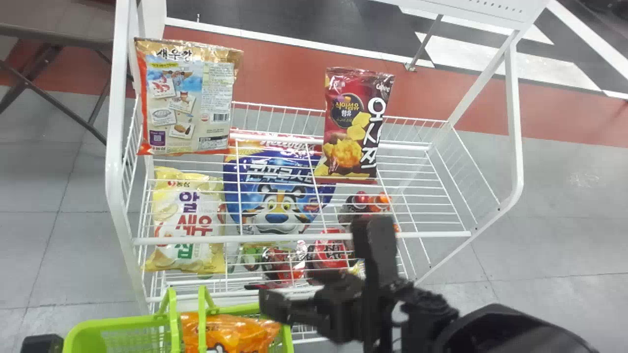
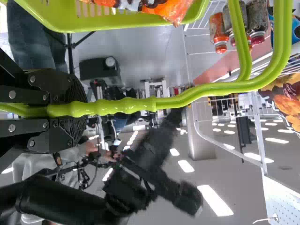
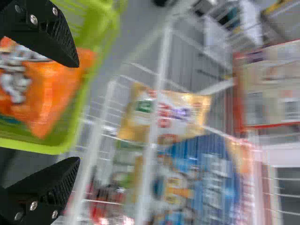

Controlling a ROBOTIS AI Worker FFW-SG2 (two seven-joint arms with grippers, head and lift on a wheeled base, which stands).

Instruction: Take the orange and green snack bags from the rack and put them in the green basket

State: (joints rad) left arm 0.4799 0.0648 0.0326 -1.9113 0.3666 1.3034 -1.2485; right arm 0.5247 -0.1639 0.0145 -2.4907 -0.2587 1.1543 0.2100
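Gray floor (image 1: 64, 245) spreads beneath a white wire rack (image 1: 115, 147) of snacks, with a green basket (image 1: 113, 322) at its near side and the orange snack bag (image 1: 240, 327) lying inside.
Inside the rack, a blue cereal bag (image 1: 277, 196) sits between a yellow snack bag (image 1: 186, 220) on the robot's left and small bottles (image 1: 362, 200) on its right, while a tan snack bag (image 1: 189, 98) and a dark red one stand higher up; lower down, a green package (image 1: 252, 257) is partly hidden by wires, and whether it is the green snack bag cannot be told. The robot's right gripper (image 1: 314, 262) is beside the basket, above the rack's near edge, its two fingers spread wide; the left gripper (image 1: 41, 344) pinches the basket's green handles (image 2: 124, 105).
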